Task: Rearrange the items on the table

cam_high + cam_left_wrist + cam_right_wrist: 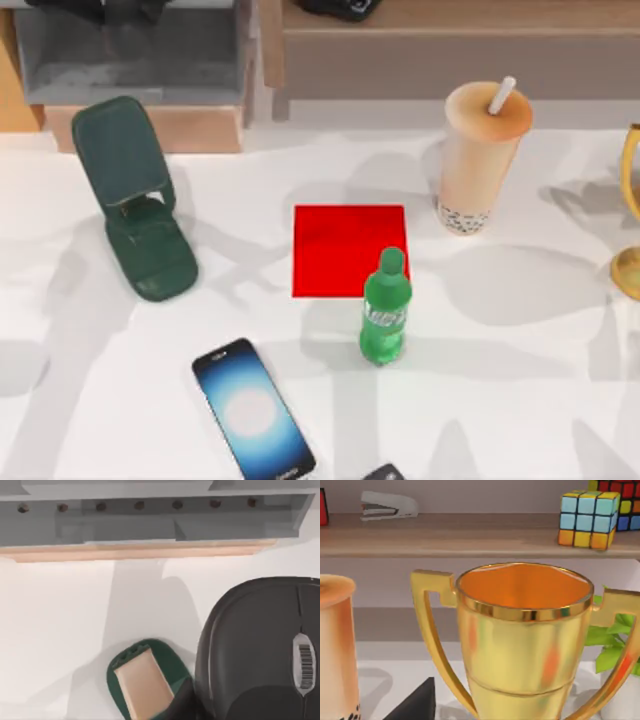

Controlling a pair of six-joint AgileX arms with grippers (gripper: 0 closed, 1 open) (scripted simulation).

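My white, faintly marbled table (520, 350) carries a flat red square mat (335, 245) at centre, with a green plastic soda bottle (385, 310) upright at its near right corner. A dark green folding phone stand (135, 200) sits left, a black smartphone with glowing screen (252, 410) lies in front, and a tan bubble-tea cup with white straw (480, 160) stands right of the mat, a gold trophy (630, 215) at the right edge.

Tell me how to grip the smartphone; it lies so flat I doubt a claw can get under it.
Come straight down from above and pinch the smartphone across its narrow width, on the two long edges near the middle. It lies flat, screen up and slanted on the table, so turn the claw to match that slant. The space beside both long edges looks free.
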